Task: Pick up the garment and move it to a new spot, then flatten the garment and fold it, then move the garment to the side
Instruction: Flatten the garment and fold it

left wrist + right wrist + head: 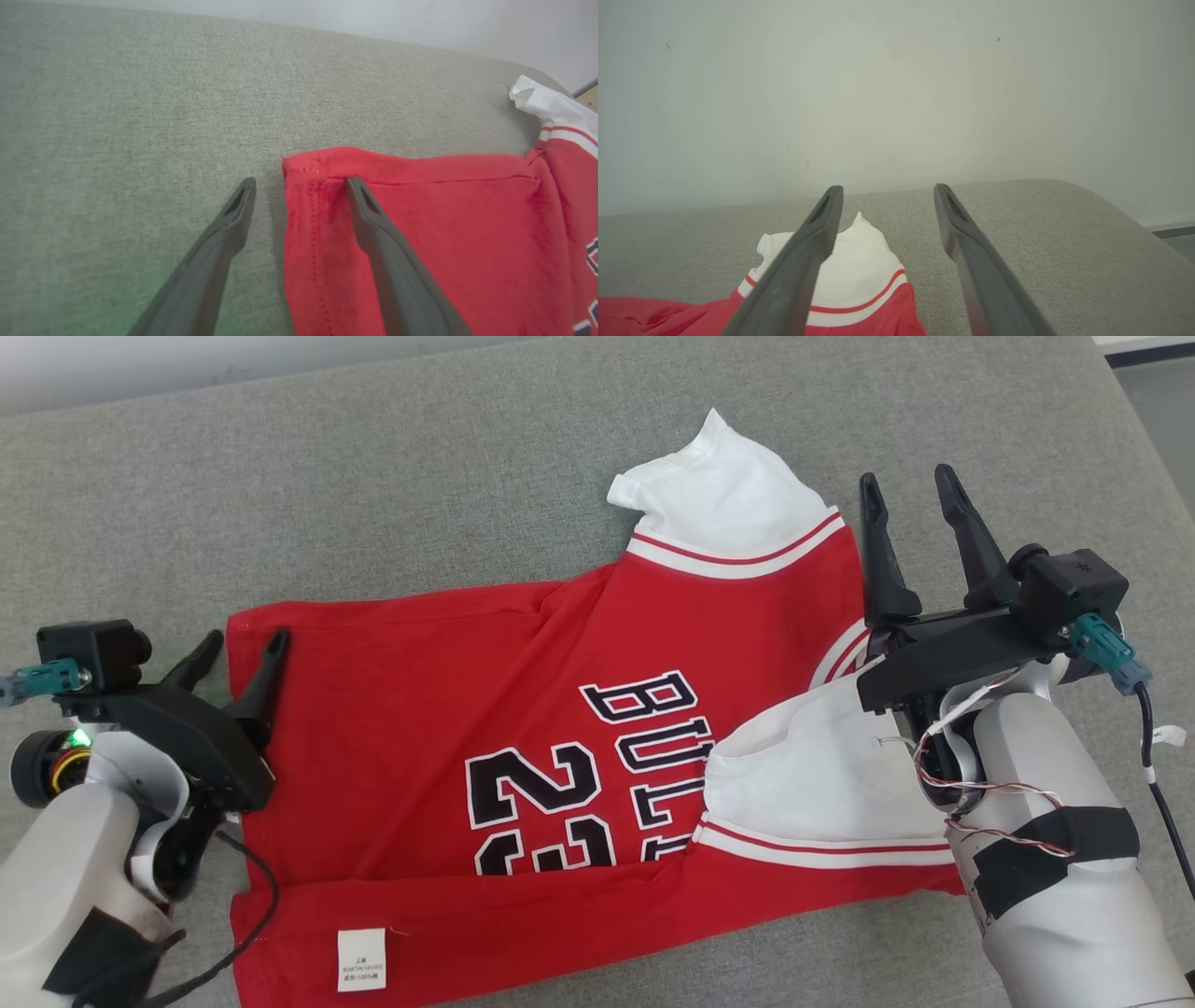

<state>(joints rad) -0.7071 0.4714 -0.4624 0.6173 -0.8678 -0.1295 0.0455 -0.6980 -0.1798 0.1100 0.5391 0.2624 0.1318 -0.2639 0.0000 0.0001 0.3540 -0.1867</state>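
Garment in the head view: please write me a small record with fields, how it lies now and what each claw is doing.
garment: red jersey with white sleeves, spread on the grey padded surface, print facing up
near edge: folded over, white label showing
left claw: open, straddling the hem edge, one finger over red cloth, one over the surface
right claw: open, beside the far sleeve, holding nothing
contact: cannot tell if either claw touches the cloth
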